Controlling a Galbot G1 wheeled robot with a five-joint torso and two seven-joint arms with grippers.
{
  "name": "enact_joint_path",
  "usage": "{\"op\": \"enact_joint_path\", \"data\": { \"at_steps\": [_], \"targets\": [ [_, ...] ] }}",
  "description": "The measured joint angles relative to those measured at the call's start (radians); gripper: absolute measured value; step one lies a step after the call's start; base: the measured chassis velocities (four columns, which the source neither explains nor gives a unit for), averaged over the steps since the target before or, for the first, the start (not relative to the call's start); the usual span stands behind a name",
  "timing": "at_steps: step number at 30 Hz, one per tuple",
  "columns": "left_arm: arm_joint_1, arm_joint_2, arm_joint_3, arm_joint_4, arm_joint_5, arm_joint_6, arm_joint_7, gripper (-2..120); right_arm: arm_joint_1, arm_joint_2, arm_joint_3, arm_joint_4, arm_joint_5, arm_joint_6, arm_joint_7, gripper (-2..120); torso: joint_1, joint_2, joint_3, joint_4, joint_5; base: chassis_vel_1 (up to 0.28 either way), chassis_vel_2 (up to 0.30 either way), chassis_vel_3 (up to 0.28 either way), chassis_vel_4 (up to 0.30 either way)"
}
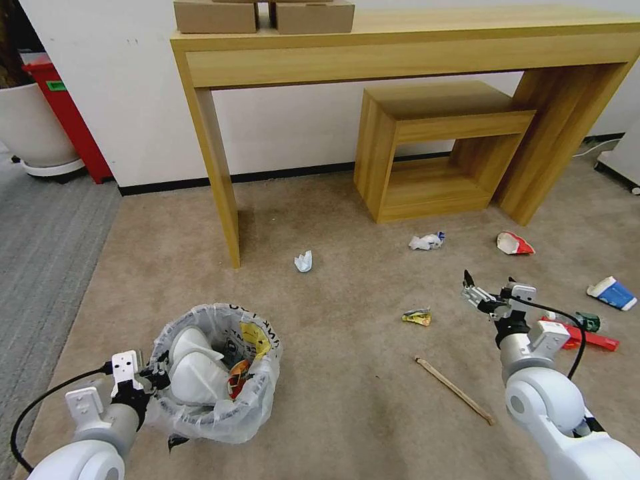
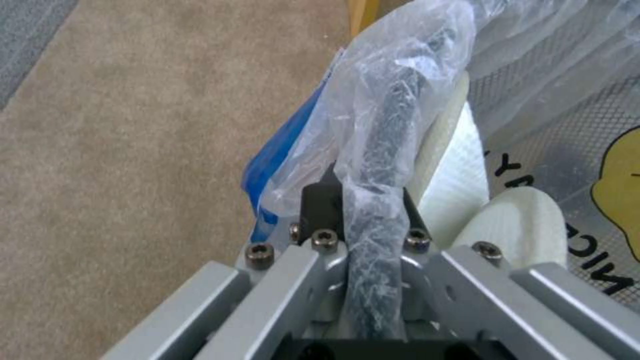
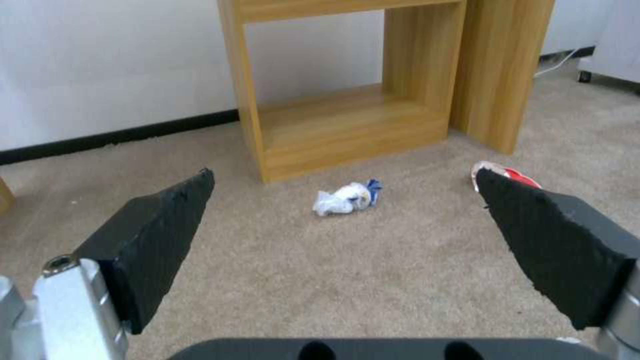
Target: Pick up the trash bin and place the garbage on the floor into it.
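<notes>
The trash bin, lined with a crinkly plastic bag, hangs low at the left over the beige floor; white slippers and wrappers lie inside. My left gripper is shut on the bin's bagged rim. My right gripper is open above the carpet, pointing at a white-blue crumpled wrapper and a red-white cup. More garbage lies around: crumpled paper, a yellow wrapper, a wooden stick, a red packet, a green-labelled bottle and a blue-white cup.
A tall wooden console table with cardboard boxes stands against the wall, its leg near the paper. A low wooden shelf unit sits under it. Grey carpet, a red container and a white pot are at the left.
</notes>
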Motion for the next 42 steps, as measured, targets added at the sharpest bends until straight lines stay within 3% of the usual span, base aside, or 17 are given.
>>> {"op": "enact_joint_path", "data": {
  "at_steps": [42],
  "targets": [
    [0.002, 0.001, -0.007, 0.008, -0.009, -0.005, -0.001, 1, 0.0, 0.01, -0.011, -0.012, -0.043, -0.012, -0.037, 100, 0.0, 0.0, 0.0, 0.0001, 0.0, -0.02, 0.014, 0.019, -0.018]
  ]
}}
